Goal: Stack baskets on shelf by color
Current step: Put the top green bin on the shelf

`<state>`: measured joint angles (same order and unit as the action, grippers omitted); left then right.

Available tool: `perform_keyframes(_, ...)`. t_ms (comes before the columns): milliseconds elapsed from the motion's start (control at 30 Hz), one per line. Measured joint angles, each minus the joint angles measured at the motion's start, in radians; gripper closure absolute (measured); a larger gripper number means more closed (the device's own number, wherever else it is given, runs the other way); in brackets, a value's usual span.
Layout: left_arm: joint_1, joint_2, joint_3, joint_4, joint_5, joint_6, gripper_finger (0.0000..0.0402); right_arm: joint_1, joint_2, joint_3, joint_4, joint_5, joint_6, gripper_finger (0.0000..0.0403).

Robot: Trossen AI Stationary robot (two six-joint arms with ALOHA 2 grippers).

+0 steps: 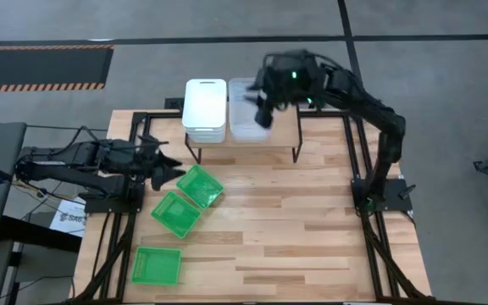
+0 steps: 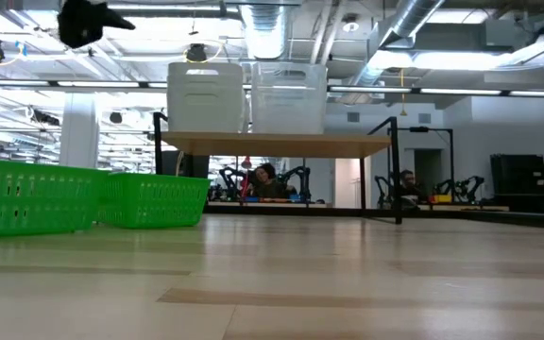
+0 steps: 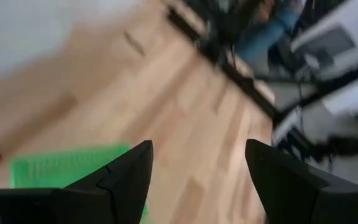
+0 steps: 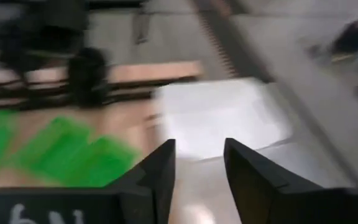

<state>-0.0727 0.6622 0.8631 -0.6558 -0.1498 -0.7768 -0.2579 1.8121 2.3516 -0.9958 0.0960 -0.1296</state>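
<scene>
Baskets point(image 1: 204, 110): white stack, clear stack, 3 green

- Pretty clearly a robotics lab in a big industrial hall
- Exposed silver ducts point(image 2: 264, 24) and pipes run across the open ceiling
- People point(image 2: 270, 179) sit at workstations in the back, with more black-framed rigs point(image 2: 414, 161) around them
- Grey concrete floor point(image 1: 430, 51) with hazard-striped mat point(image 1: 41, 66) beside the wooden desk point(image 1: 295, 229)
</scene>
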Motion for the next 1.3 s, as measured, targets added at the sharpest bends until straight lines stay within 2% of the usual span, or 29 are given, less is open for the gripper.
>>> perform_keyframes(100,-0.002,0.013,0.000,-0.072,0.066,-0.040,0.0157,0.110,0.008,-0.003,-0.085,-0.019,0.059,0.0227)
perform_keyframes(233,-0.015,0.035,0.000,-0.162,0.062,-0.083,0.0157,0.254,0.049,-0.021,-0.116,-0.019,0.086,0.0210)
perform_keyframes(467,-0.032,0.060,0.000,-0.204,0.058,-0.106,0.0157,0.369,0.230,-0.025,-0.120,-0.015,0.020,0.0208)
perform_keyframes(733,-0.032,0.047,0.000,-0.235,0.059,-0.122,0.0157,0.387,0.388,-0.025,-0.100,-0.027,-0.087,0.0209)
perform_keyframes(800,-0.032,0.038,0.000,-0.239,0.054,-0.113,0.0157,0.386,0.421,-0.020,-0.040,-0.041,-0.140,0.0209)
perform_keyframes(1100,-0.030,-0.035,0.000,-0.254,-0.070,-0.089,0.0157,0.364,0.569,-0.023,0.029,-0.101,-0.326,0.0218)
perform_keyframes(1300,-0.030,-0.072,0.000,-0.255,-0.115,-0.109,0.0157,0.342,0.640,-0.023,0.054,-0.102,-0.440,0.0216)
